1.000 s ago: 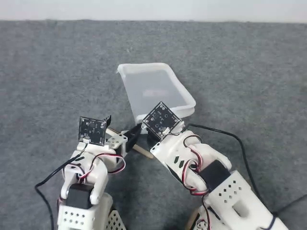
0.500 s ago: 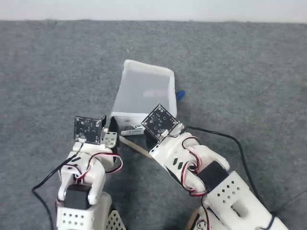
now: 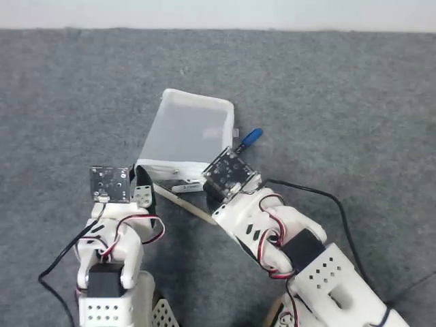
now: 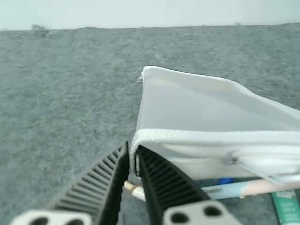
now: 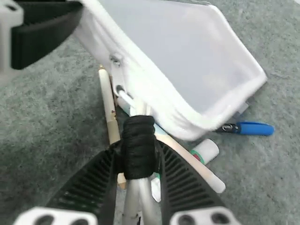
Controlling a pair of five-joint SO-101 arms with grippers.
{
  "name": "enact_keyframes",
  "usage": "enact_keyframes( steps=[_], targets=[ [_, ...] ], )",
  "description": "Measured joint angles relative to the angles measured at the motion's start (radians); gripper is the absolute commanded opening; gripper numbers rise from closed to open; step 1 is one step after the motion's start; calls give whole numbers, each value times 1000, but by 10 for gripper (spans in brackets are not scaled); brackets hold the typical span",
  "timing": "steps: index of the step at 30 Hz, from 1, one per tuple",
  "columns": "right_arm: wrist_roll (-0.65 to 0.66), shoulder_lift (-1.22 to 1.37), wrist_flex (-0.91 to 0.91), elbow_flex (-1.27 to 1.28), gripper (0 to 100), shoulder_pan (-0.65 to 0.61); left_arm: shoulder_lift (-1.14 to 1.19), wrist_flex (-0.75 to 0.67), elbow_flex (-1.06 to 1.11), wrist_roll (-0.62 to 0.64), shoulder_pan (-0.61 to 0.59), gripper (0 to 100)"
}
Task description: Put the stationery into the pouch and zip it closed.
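**White pouch held up, pens lying beneath**

Pinched in the pressed-together left hand [image 4: 132, 157]: the corner of the translucent white pouch [image 3: 187, 129], right at the end of its zip band [image 4: 211, 137]. Clamped in the right hand [image 5: 138, 152]: a black-wrapped zip pull [image 5: 138, 131], well along the zip band from that corner. Held up at the zip end, with the body sloping away from both hands over the table [image 3: 354, 88].

Lying just beyond and below the right hand: a wooden pencil [image 5: 108, 112] and a white marker [image 5: 206, 151]. Farther out, under the pouch's far corner: a blue pen [image 5: 248, 128]. Hard to say whether any tip sits inside the mouth; more likely all of it lies on the table underneath.

Judged as the step in hand: running the slider to open the mouth.
- Keep the left pinch firm and level as an anchor.
- Draw the pull straight along the band, away from the left hand and not upward, so the slider travels instead of dragging the whole pouch.
- Keep the band taut between the two hands.
- Mind the pencil just under the right fingertips and avoid sweeping it away.
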Motion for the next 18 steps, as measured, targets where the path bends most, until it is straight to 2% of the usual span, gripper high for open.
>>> enact_keyframes(
  steps=[10, 18],
  targets=[
    [-12, -6, -14, 0, 6, 12, 0, 25, -25, 25, -20, 9],
    [-57, -6, -38, 0, 6, 86, 0, 25, -25, 28, -20, 9]
  ],
)
